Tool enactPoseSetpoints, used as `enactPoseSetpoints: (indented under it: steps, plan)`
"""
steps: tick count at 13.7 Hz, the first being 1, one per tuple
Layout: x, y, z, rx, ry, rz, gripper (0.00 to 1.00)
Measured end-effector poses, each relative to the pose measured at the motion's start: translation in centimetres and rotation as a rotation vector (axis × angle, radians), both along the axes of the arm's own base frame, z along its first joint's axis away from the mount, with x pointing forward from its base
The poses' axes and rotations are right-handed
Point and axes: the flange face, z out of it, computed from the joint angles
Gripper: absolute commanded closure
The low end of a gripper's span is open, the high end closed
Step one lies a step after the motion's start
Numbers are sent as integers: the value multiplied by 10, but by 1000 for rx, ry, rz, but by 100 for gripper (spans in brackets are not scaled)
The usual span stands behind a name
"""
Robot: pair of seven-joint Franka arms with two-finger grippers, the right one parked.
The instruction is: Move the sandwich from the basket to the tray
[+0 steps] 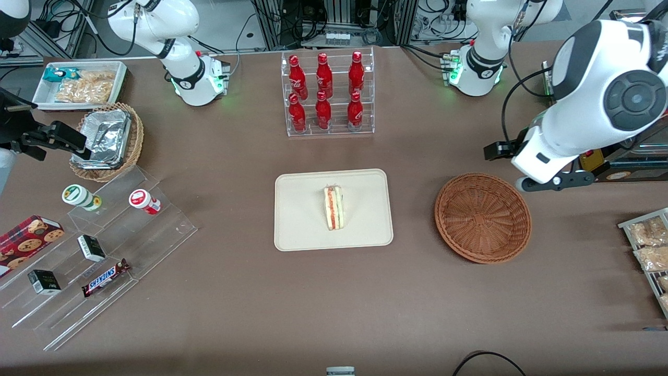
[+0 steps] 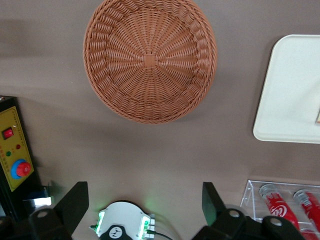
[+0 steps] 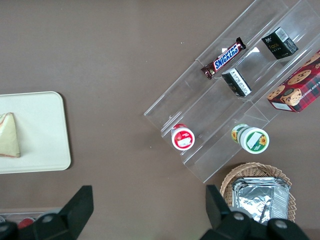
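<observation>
Front view: the sandwich (image 1: 334, 208) stands on its edge near the middle of the tray (image 1: 302, 230), filling stripes up; the basket (image 1: 482, 216), at the tray's three o'clock, holds nothing. It looks light, soft and easily crushed, so any hold belongs across the flat bread faces, gently.

Left wrist view: the gripper (image 2: 144, 206) hangs high above the table near the basket (image 2: 150, 60), fingers spread wide and holding nothing.

Right wrist view: a sandwich (image 3: 10, 135) corner shows on the tray (image 3: 45, 130), probably undisturbed.
</observation>
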Motion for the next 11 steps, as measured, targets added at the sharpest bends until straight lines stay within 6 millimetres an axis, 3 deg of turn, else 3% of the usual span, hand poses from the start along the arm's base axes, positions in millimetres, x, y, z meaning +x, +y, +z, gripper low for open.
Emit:
enactPoseSetpoints:
  steps: [11]
  plan:
    - [-23, 108, 50, -56, -40, -95, 0]
